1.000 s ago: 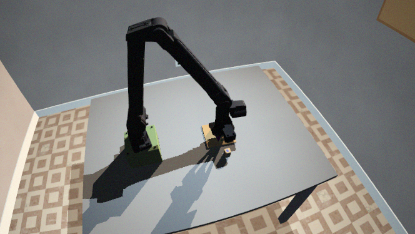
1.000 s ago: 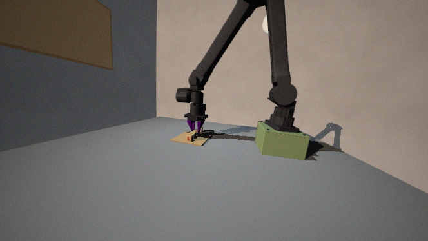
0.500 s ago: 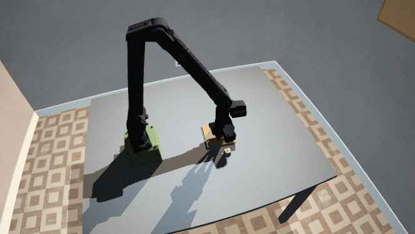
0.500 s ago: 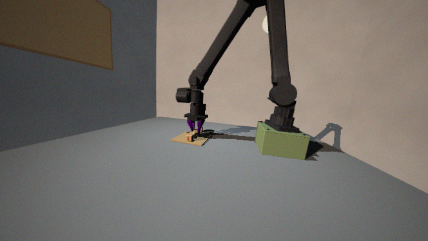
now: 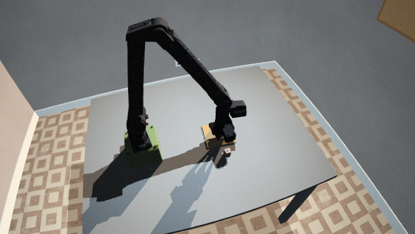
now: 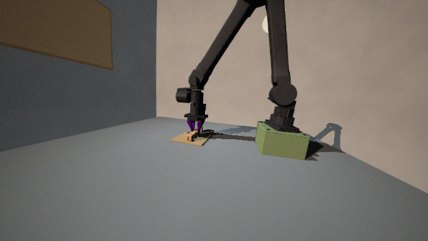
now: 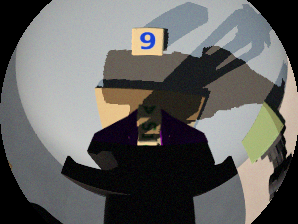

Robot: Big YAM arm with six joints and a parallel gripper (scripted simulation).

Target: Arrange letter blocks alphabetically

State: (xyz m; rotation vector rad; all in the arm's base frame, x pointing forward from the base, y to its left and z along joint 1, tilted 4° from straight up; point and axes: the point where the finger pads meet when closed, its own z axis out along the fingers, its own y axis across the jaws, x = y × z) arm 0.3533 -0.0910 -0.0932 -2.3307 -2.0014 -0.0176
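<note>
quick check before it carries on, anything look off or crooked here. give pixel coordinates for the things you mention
Nothing stands out: the mat (image 5: pixel 210 134) (image 6: pixel 180 139) (image 7: pixel 112 110) looks flat, the 9 block (image 5: pixel 227 151) (image 7: pixel 147 41) sits off it. The letter blocks (image 6: pixel 189 138) (image 7: pixel 149 125) are too shaded to judge.

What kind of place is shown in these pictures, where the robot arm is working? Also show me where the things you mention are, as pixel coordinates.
It looks like a plain indoor room, perhaps a small robot workroom: a grey table (image 5: pixel 275 134) (image 6: pixel 129 180), patterned floor tiles (image 5: pixel 51 200), and a black arm on a green base block (image 5: pixel 154 134) (image 6: pixel 283 146) (image 7: pixel 262 132).
</note>
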